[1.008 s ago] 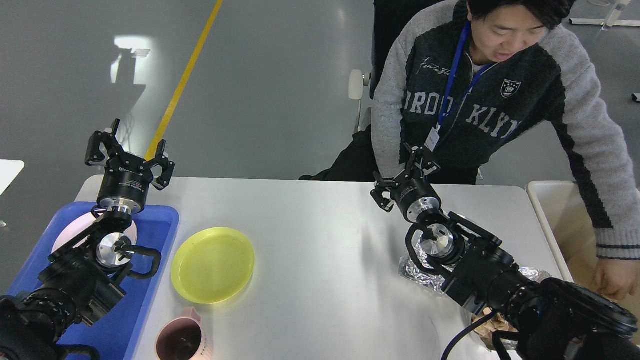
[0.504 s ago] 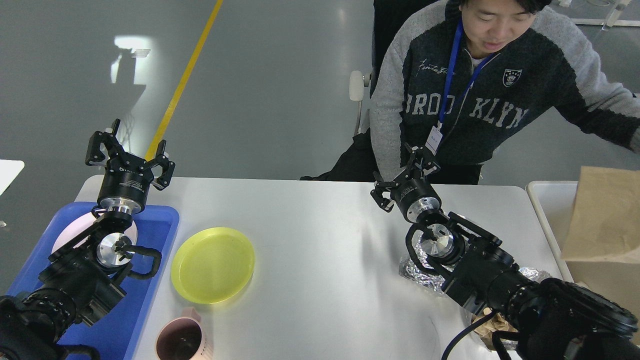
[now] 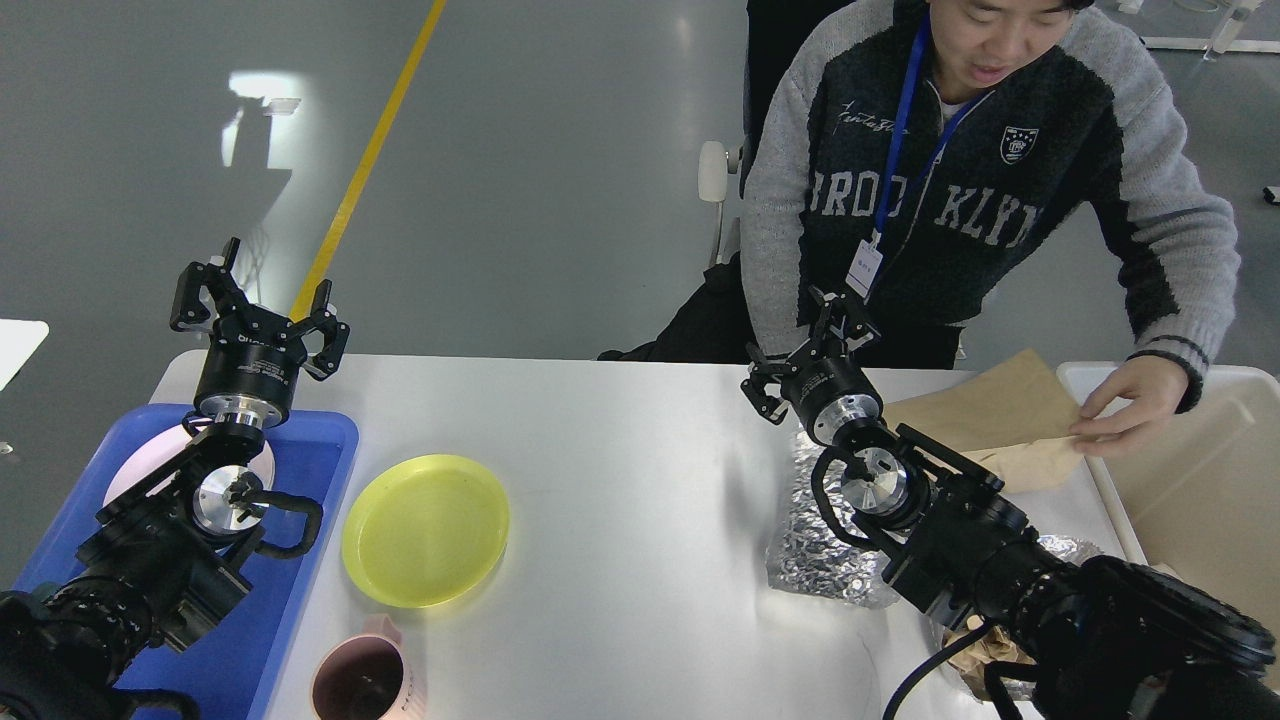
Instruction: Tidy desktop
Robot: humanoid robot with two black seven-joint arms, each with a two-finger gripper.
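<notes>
Grey glossy floor behind, yellow line [image 3: 370, 150] running diagonally across it. White desktop [image 3: 640, 480] fills the lower middle of the head view, far edge toward a seated person [image 3: 960, 190] in a grey and black sweater with a blue lanyard.

Left gripper [image 3: 258, 308] raised over the far-left corner of the desktop, above the blue tray [image 3: 300, 560]; fingers spread wide, nothing between them. Tray sits at the left edge, with a white plate [image 3: 150, 470] in it, mostly hidden by the left arm.

Right gripper [image 3: 812, 350] hangs over the far edge near the person; fingers apart, holding nothing.

On the desktop: yellow plate [image 3: 425, 530] just beside the tray, pink cup [image 3: 362, 680] at the near edge below it. Crumpled foil [image 3: 815, 545] lies under and beside the right arm, partly hidden. More crumpled brown paper [image 3: 985, 650] near the right arm's base, mostly covered.

Person's hand [image 3: 1125, 400] rests on a brown paper bag [image 3: 990, 420] lying flat at the far-right corner, overlapping the edge of the cream bin [image 3: 1200, 480] beside the desktop.
</notes>
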